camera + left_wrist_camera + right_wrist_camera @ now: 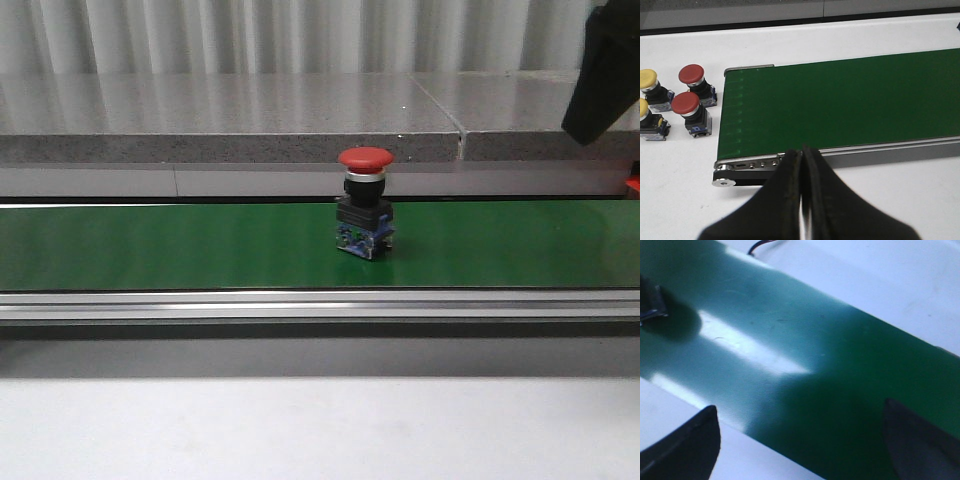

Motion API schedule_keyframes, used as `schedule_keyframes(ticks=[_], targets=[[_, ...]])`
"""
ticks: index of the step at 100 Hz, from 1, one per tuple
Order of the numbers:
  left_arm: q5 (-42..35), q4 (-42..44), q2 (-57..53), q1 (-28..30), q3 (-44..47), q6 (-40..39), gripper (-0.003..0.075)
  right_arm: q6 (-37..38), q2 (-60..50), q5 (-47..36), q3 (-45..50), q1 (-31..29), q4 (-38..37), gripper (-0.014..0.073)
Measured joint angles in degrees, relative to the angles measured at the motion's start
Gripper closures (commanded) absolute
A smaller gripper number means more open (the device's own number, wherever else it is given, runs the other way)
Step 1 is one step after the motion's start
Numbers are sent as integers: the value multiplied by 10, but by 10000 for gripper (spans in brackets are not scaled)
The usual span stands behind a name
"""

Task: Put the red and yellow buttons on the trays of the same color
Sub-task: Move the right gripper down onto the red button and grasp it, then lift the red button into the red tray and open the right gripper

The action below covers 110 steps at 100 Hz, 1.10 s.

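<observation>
A red button with a black and blue base stands upright in the middle of the green conveyor belt. On the white table beside the belt's end stand two more red buttons and two yellow buttons. My left gripper is shut with nothing in it and hovers over the belt's near rail. Over the belt, my right gripper is open and empty, and its black body hangs high at the far right. The trays are out of view.
A grey stone ledge runs behind the belt. The belt's metal rail lies along its near side. A small red thing shows at the right edge; I cannot tell what it is. A dark object sits on the belt at the edge of the right wrist view.
</observation>
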Motion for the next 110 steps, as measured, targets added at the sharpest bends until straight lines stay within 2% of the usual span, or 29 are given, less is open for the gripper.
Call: schedule_keyframes(ticks=[31, 53, 96, 102, 110], targets=[[0, 0, 0, 0, 0, 0, 741, -9, 39, 13, -1, 81, 0, -52], [0, 0, 0, 0, 0, 0, 741, -11, 91, -19, -4, 132, 0, -52], [0, 0, 0, 0, 0, 0, 741, -12, 190, -20, -142, 156, 12, -48], [0, 0, 0, 0, 0, 0, 741, -12, 206, -4, -151, 156, 12, -15], [0, 0, 0, 0, 0, 0, 741, -12, 224, 20, -159, 156, 12, 109]])
